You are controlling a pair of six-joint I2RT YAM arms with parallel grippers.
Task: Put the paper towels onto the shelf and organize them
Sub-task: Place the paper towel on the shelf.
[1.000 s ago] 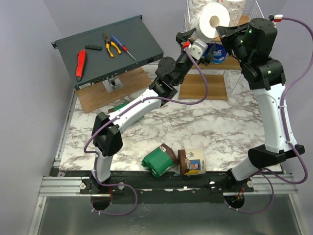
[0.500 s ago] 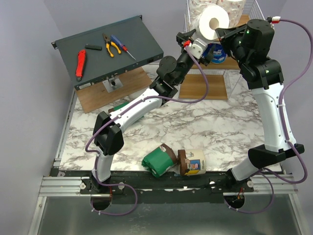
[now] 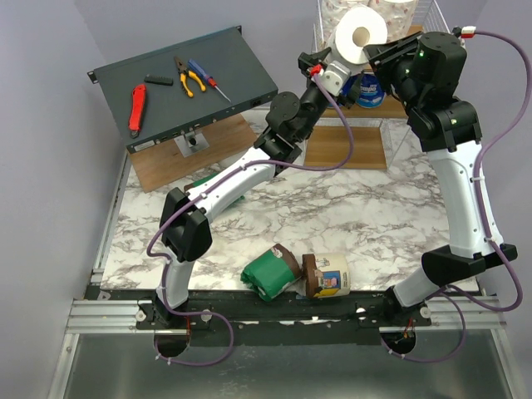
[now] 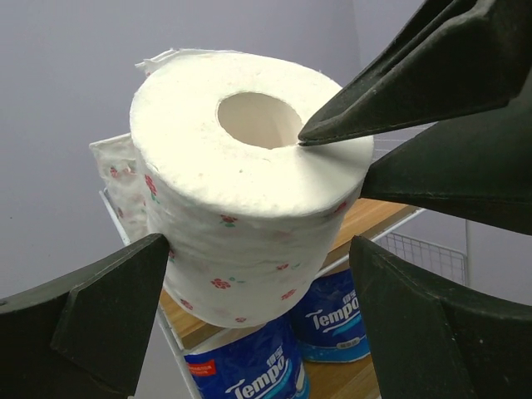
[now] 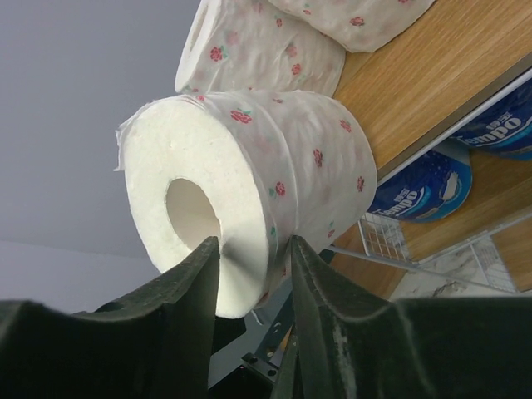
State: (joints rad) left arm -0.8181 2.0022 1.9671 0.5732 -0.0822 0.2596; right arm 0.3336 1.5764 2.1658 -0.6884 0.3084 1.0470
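Roll (image 5: 274,158) at the edge of the shelf's (image 5: 424,75) top board.
My right gripper (image 5: 253,258) straddles its wall, one fingertip at the core's rim, likely so it can be carried end-on; I cannot tell whether it pinches. My left gripper (image 4: 258,249) holds the roll between its wide-open fingers. Beneath it, blue packs (image 4: 241,378) read "Tempo".

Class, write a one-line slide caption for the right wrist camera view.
Right gripper straddling the end wall of a white speckled roll by the shelf's top board, blue packs below.
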